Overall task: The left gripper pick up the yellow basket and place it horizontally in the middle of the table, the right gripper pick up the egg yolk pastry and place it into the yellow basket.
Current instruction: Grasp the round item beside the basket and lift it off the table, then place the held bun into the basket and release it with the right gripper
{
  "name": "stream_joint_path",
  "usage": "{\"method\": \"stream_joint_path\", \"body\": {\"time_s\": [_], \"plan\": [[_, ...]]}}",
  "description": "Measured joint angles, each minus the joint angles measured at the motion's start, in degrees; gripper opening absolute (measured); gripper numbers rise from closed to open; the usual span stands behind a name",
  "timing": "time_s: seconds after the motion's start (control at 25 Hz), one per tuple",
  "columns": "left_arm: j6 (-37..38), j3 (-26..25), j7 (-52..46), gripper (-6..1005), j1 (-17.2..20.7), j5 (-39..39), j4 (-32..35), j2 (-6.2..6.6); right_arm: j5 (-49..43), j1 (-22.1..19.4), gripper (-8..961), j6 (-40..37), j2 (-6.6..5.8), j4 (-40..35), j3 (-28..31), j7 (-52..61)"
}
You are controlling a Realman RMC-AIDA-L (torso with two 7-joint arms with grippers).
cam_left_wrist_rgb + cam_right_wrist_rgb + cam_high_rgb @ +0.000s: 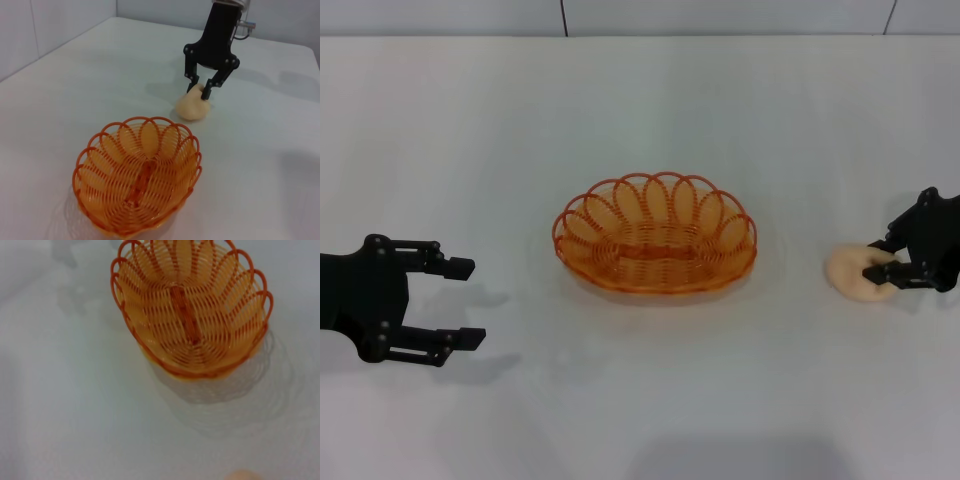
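Observation:
The yellow basket (655, 235) stands upright and lengthwise across the middle of the table; it also shows in the left wrist view (137, 180) and the right wrist view (192, 315). It holds nothing. The left gripper (472, 302) is open and empty, low at the left, well clear of the basket. The egg yolk pastry (845, 272) lies on the table at the right. The right gripper (873, 260) is down on it. In the left wrist view its fingers (206, 94) pinch the far top of the pastry (190, 109). A sliver of the pastry (242, 475) shows in the right wrist view.
The white table (640, 110) stretches to a wall at the back. Bare tabletop lies between the basket and each gripper.

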Motion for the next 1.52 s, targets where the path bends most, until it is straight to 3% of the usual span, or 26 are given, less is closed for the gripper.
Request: {"method": "stream_joint_path", "body": {"time_s": [0.36,0.68,1.16,1.52], "plan": [[-0.30,0.00,1.14,771,0.15,-0.01,0.00,0.01,5.69,0.23,195,-4.53,-0.07,-7.65,4.42,0.74],[-0.34,0.00,1.60,771,0.17,-0.04,0.00,-0.13,11.76,3.81,135,-6.80,0.33,-11.55,2.29,4.48],[-0.04,0.18,2.00,771,-0.50,-0.05,0.00,-0.23,21.78,4.98,80,9.47,0.77,-6.43,-10.24,8.33],[0.03,0.64,2.08,771,-0.36,0.15,0.02,-0.08,23.14,7.68,61,18.43,1.00,2.21,-18.47,8.17]]}}
